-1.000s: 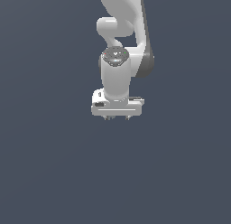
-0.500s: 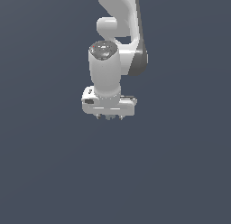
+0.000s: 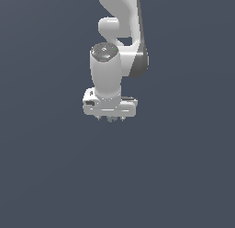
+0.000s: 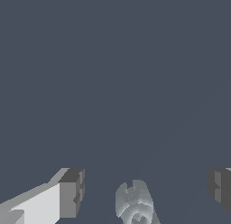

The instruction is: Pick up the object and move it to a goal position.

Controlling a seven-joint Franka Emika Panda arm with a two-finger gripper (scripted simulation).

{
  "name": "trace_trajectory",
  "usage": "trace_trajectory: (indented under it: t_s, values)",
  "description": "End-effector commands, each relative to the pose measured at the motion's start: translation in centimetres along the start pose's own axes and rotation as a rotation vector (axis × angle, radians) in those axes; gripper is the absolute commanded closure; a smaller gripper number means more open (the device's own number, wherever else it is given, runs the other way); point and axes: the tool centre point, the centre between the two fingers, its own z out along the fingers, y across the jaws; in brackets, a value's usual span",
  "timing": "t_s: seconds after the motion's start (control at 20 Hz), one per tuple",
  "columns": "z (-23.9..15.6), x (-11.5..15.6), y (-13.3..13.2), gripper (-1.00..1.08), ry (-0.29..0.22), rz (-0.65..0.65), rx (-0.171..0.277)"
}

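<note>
From the wrist view I see the gripper [image 4: 144, 191] spread wide, its two fingers [image 4: 71, 193] well apart with nothing clamped. The object [image 4: 134, 204], a small pale blue-grey lumpy piece, sits in the gap between them, nearer the one finger and touching neither. In the exterior view the white arm [image 3: 106, 75] points straight down over the plain dark floor [image 3: 183, 176], and the object is probably hidden under the hand there; I can't make it out.
</note>
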Motion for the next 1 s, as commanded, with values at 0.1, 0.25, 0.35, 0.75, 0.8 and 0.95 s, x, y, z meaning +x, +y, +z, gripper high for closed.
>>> trace_trajectory:
  t_s: [0.1,0.25,0.35,0.75,0.8,0.95]
  values:
    - [1.1,-1.2,0.3,-0.92,-0.004,-0.033,-0.002]
    - [2.2,-2.5,0.5,-0.92,-0.007,-0.066,-0.004]
    - [3.0,-3.5,0.6,-0.92,-0.009,-0.091,-0.006]
    - [6.4,-8.6,1.3,-0.92,-0.021,-0.214,-0.009]
    - [6.7,-9.2,1.3,-0.92,-0.022,-0.226,-0.01]
    - [7.5,-10.7,1.5,-0.92,-0.025,-0.26,-0.01]
